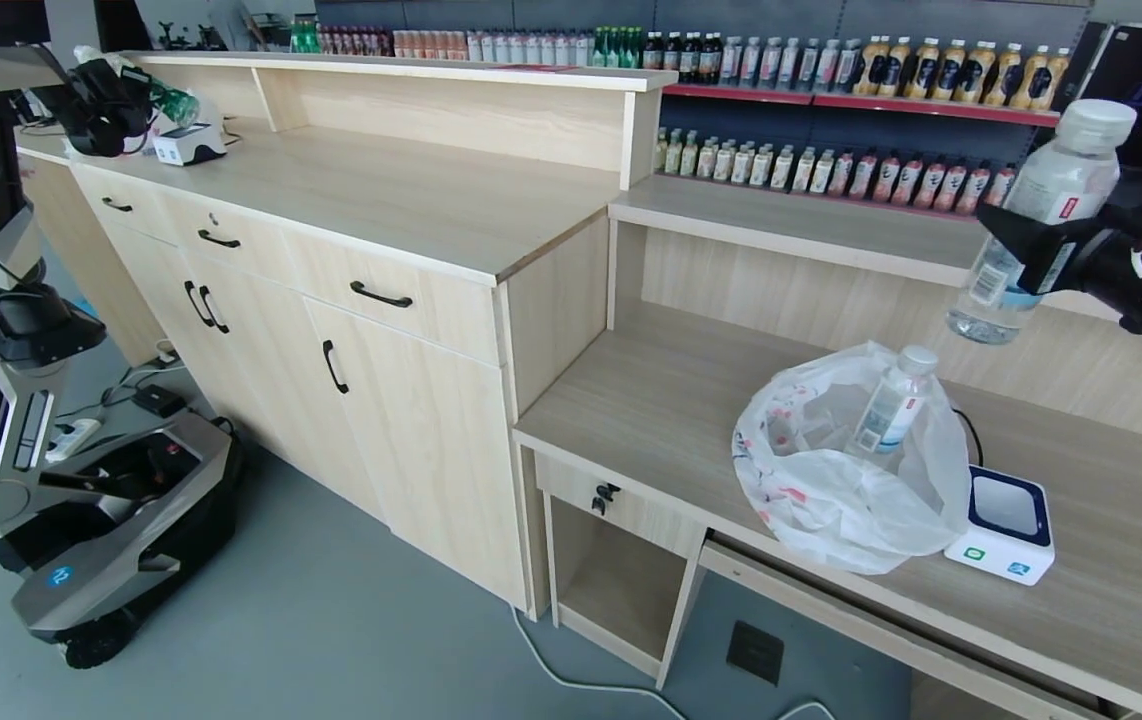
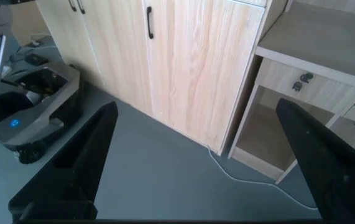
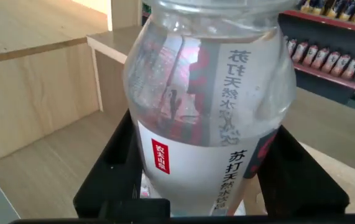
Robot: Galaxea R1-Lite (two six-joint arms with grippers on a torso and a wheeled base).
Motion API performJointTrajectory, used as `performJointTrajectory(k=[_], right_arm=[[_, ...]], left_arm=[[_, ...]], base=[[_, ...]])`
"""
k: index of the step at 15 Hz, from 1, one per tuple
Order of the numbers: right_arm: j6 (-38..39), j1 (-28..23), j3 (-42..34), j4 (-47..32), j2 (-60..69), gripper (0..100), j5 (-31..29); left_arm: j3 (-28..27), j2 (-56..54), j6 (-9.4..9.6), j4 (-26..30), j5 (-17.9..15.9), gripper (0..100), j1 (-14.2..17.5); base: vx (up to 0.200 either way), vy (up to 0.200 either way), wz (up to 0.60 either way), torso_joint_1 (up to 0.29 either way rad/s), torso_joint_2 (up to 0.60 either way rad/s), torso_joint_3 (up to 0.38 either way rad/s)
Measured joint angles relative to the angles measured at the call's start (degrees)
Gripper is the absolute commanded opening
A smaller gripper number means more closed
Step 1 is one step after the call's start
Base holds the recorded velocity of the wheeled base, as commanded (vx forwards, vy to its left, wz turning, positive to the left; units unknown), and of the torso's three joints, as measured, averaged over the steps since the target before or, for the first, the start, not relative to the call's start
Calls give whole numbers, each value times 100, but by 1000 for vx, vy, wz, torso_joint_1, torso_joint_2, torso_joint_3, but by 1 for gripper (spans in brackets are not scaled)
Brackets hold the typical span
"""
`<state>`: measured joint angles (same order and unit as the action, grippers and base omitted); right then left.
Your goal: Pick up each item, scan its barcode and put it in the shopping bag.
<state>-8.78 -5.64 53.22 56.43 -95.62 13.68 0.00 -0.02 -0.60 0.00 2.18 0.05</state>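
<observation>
The right gripper (image 1: 1026, 250) is positioned at the upper right of the head view, above the desk (image 1: 1131, 570). Its fingers (image 3: 112, 171) are clamped around a clear water bottle (image 1: 1056, 190), which is gripped at its middle and held nearly upright with the white cap uppermost.

The shopping bag (image 1: 831, 500), of white translucent plastic, is located on the desk at the lower right of the frame, below and to the left of the held bottle, with its mouth open. A second bottle (image 1: 893, 405) is seen leaning inside the bag, cap up. A white scanner (image 1: 1003, 525) with a dark blue top is placed on the desk just beside the bag, on its right.

The left gripper (image 2: 196, 112) is shown over the grey floor (image 2: 165, 168) in front of a wooden cabinet (image 2: 189, 62). Its fingers (image 2: 81, 165) are released and spread wide apart.
</observation>
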Motion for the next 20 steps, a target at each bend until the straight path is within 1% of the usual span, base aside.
performJointTrajectory(k=[4, 5, 7, 8, 13, 20], right_arm=[[16, -2, 228, 558, -1179, 0, 312], [18, 30, 304, 817, -1468, 0, 424], [-9, 124, 378, 1375, -1940, 0, 756], [-104, 177, 385, 1503, -2147, 0, 939], [-279, 262, 369, 1697, -2789, 0, 1026], [-316, 276, 363, 1723, -3188, 0, 1022]], left_arm=[[0, 0, 0, 0, 0, 100, 0], [0, 0, 0, 0, 0, 100, 2], [0, 0, 0, 0, 0, 100, 5], [0, 0, 0, 0, 0, 100, 5], [0, 0, 0, 0, 0, 100, 2], [0, 0, 0, 0, 0, 100, 2]], base=[[0, 0, 0, 0, 0, 0], [0, 0, 0, 0, 0, 0], [0, 0, 0, 0, 0, 0], [0, 0, 0, 0, 0, 0], [0, 0, 0, 0, 0, 0], [0, 0, 0, 0, 0, 0]])
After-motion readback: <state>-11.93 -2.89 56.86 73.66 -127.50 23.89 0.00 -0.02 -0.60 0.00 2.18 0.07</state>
